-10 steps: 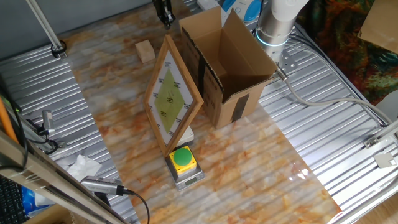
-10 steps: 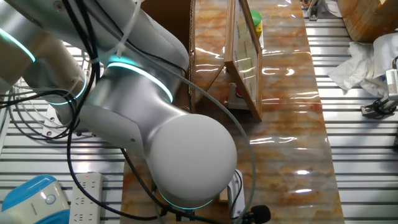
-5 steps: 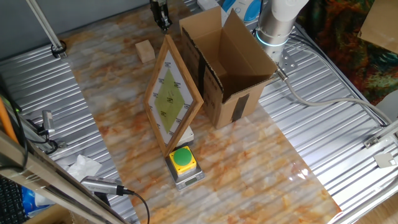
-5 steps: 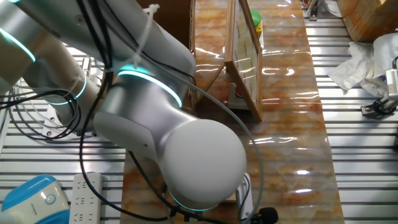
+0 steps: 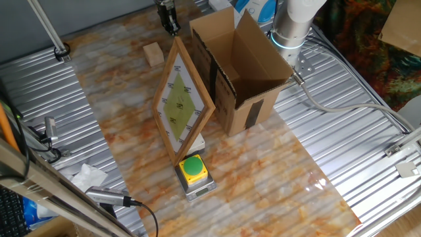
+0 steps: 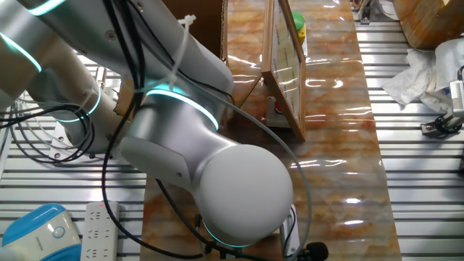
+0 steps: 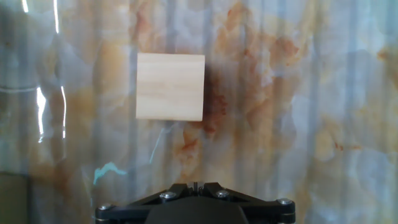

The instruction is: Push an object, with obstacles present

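The small light-tan wooden cube (image 5: pixel 153 54) sits on the marbled table near the far left. In the hand view the cube (image 7: pixel 170 86) lies ahead of the fingers, a little left of centre. My gripper (image 5: pixel 171 26) hangs above the table behind and right of the cube, apart from it. In the hand view the gripper (image 7: pixel 196 186) has its fingertips pressed together, empty. The cardboard box (image 5: pixel 242 76) with black tape stands open to the right. The wooden-framed board (image 5: pixel 181 102) with the yellow-green diamond leans beside it. The yellow-and-green push-button (image 5: pixel 193 174) sits in front of the board.
Ribbed metal surfaces flank the marbled table (image 5: pixel 263 178) on both sides. A metal rod (image 5: pixel 49 29) stands at the far left. The arm's large joint (image 6: pixel 217 188) fills much of the other fixed view. Crumpled white paper (image 6: pixel 420 76) lies at its right.
My gripper has drifted a little to the left, toward the cube. The arm's big joint has shifted right in the other fixed view. The cube has not moved.
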Robot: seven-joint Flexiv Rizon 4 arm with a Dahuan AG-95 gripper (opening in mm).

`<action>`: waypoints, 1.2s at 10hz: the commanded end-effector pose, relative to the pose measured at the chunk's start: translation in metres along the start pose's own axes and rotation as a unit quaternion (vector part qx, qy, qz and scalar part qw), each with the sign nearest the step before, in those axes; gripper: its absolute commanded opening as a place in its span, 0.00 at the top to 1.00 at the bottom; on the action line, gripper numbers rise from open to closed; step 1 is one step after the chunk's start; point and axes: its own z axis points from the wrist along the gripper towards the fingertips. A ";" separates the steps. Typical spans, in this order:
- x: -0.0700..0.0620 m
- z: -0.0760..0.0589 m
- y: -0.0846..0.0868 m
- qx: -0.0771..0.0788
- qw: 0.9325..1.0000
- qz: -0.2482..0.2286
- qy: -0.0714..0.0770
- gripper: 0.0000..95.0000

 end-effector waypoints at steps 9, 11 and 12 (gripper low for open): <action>-0.012 0.011 0.002 0.001 1.000 0.000 -0.005 1.00; -0.016 0.014 0.003 0.002 1.000 0.001 -0.005 1.00; -0.018 0.014 0.004 0.003 1.000 0.002 -0.006 1.00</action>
